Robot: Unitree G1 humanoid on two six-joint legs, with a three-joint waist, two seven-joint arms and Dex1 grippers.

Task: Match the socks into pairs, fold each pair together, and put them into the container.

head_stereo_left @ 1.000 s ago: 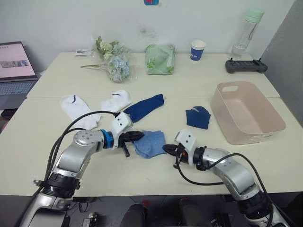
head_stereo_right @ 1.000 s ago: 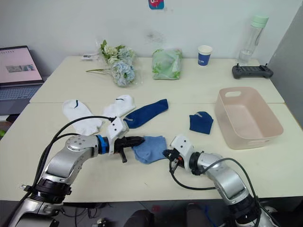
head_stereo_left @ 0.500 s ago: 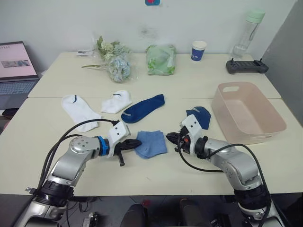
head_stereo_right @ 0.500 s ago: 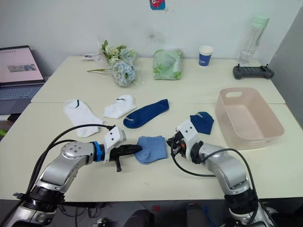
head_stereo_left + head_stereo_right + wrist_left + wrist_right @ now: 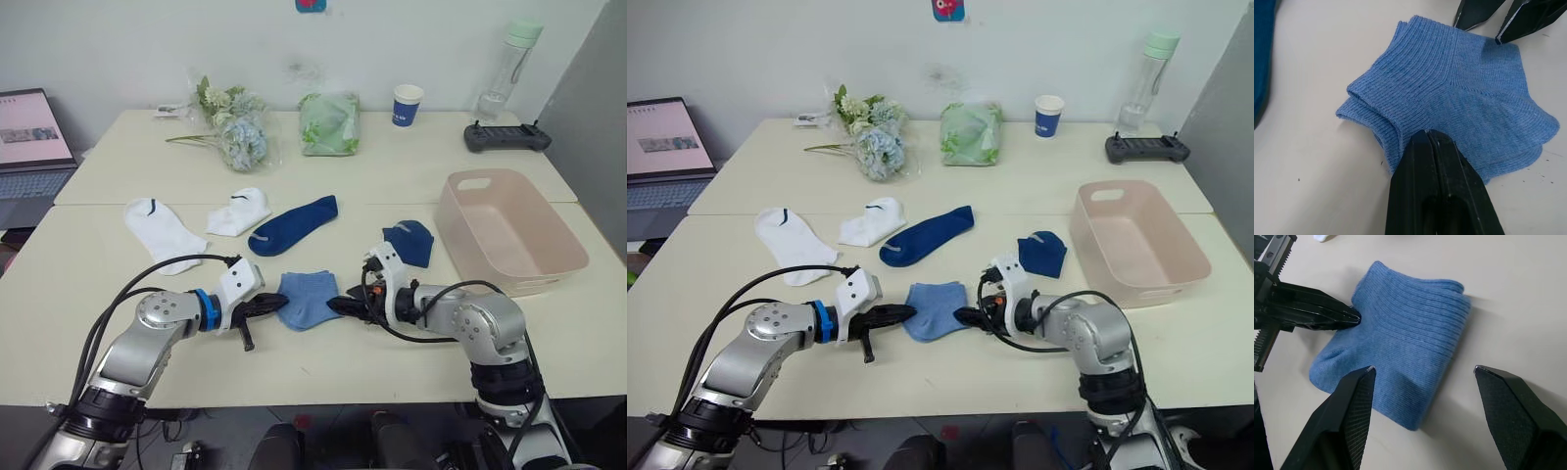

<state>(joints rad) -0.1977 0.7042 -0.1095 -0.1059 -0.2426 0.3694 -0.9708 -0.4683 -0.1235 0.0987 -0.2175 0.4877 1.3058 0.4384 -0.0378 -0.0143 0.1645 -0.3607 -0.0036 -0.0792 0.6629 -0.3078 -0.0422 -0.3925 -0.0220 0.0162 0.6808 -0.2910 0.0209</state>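
Light blue pair [image 5: 308, 299] lying folded on the near part of the table [image 5: 127, 186], between the two grippers, well left of the container [image 5: 511, 230]. Left gripper [image 5: 270, 305] at the pair's left edge, fingers pressed together and pinching the knit, seen plainly from the left wrist. Right gripper [image 5: 1422, 382] at the pair's right edge with fingers spread wide on either side of the fold, not yet clamped. Judged step: folding of the light blue pair done or nearly so, handover to a carry grip in progress. Next move likely calling for the right fingers to come together on the doubled fold, the left to let go, then a lift and a carry rightward over the rim of the pink basin, sitting empty. Care needed to keep both layers together, soft knit tending to slip apart. Still unpaired: one navy sock [image 5: 294, 224] stretched out just beyond the blue pair, another navy sock [image 5: 409, 242] bunched to the right near the container, two white socks [image 5: 162, 233] further left. No readable writing anywhere: paper cup [image 5: 407, 104] at the far side blue and white with print too small to make out, laptop [image 5: 34, 132] screen at far left too small to read.
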